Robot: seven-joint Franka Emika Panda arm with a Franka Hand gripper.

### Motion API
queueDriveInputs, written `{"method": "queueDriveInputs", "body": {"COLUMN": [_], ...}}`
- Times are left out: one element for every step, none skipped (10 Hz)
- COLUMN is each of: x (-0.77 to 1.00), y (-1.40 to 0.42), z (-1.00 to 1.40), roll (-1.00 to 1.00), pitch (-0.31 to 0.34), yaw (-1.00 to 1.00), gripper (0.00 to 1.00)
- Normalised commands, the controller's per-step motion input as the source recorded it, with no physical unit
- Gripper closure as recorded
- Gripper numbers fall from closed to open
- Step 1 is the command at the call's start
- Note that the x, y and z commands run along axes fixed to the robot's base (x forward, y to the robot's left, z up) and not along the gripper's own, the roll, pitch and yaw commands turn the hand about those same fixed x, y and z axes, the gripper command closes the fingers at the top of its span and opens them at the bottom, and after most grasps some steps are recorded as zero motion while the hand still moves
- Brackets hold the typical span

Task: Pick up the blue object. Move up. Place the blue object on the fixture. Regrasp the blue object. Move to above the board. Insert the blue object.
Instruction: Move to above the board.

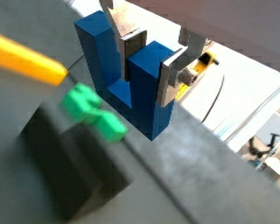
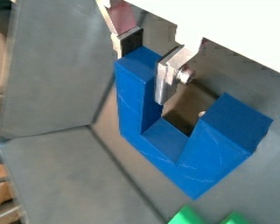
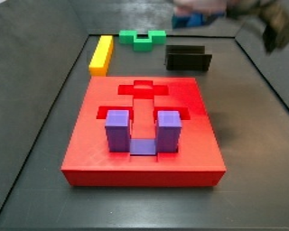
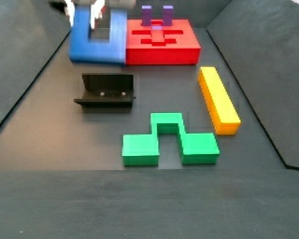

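Observation:
My gripper (image 1: 152, 63) is shut on one prong of the dark blue U-shaped object (image 1: 140, 109), with the flat silver fingers (image 2: 168, 77) pressed on both faces of that prong. The blue object (image 2: 178, 144) hangs from the gripper (image 2: 150, 59) above the dark floor. In a side view the gripper (image 4: 92, 11) holds the blue object (image 4: 96, 42) beyond the black fixture (image 4: 105, 91), next to the red board (image 4: 177, 53). In a side view the gripper (image 3: 226, 13) is a blur behind the fixture (image 3: 188, 60). The board (image 3: 98, 149) fills the foreground.
A purple U-shaped block (image 3: 137, 131) sits in a recess of the board. A yellow bar (image 4: 217, 95) and a green block (image 4: 171, 142) lie on the floor near the fixture. Both also show in a wrist view, the yellow bar (image 1: 20, 54) and the green block (image 1: 90, 109).

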Motion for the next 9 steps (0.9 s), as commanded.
{"method": "queueDriveInputs", "body": {"x": [-0.03,-0.03,-0.04,-0.03,0.00,0.02,-1.25,-1.26,-1.40], "y": [0.02,0.02,0.02,0.00,0.00,-0.01,-1.40,-1.40,-1.40], "z": [1.40,1.40,1.40,0.86,0.47,0.24,0.30,0.28,0.30], "roll": [-0.06,-0.03,-0.02,-0.01,0.00,0.01,-1.00,-1.00,-1.00], "pitch": [0.017,0.046,0.054,0.059,0.067,0.076,0.123,0.125,0.094], "yaw": [-0.04,-0.03,-0.01,0.00,0.01,0.02,-0.13,-0.13,-0.11], "gripper": [1.00,1.00,1.00,1.00,1.00,1.00,1.00,1.00,1.00]}}
